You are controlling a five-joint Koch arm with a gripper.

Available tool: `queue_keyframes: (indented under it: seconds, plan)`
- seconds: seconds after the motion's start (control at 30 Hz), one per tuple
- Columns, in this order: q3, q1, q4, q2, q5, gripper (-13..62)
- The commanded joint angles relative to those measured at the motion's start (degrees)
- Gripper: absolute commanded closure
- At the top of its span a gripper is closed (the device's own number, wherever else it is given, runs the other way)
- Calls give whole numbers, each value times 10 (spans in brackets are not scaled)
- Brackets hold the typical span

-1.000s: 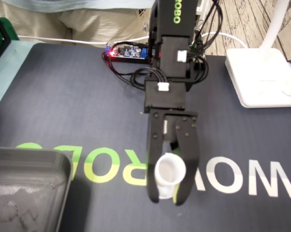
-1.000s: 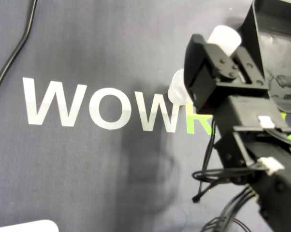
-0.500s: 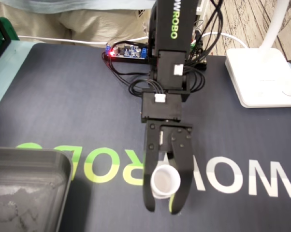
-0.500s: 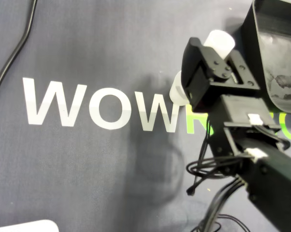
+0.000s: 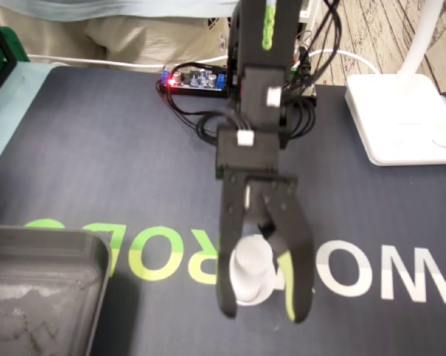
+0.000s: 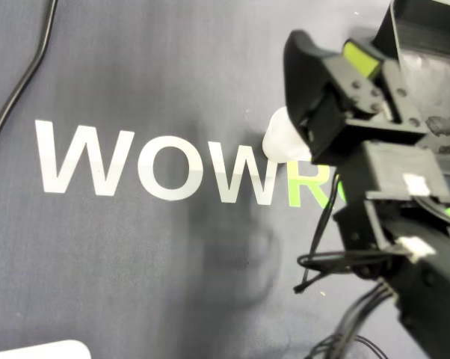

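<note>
White cup (image 5: 251, 271) sits between the spread-apart jaws of the black gripper (image 5: 264, 311) over the dark lettered mat (image 5: 119, 163), grey tray (image 5: 45, 256) to its left in the fixed view.

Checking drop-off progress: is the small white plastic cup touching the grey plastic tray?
Apart. The fixed view shows dark mat with green letters lying between the small white plastic cup and the grey plastic tray.

The gripper (image 5: 264, 312) is matt black plastic, the cup (image 5: 251, 271) smooth white plastic, the mat (image 5: 97, 163) matt fabric.
</note>
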Motion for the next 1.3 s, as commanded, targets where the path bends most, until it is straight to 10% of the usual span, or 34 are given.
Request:
queue_keyframes:
  seconds: [0.0, 0.73, 1.27]
  plan:
    - [-18, 0, -32, 42, 18, 242]
    - [11, 38, 458, 344, 771, 187]
    - [215, 58, 458, 375, 851, 147]
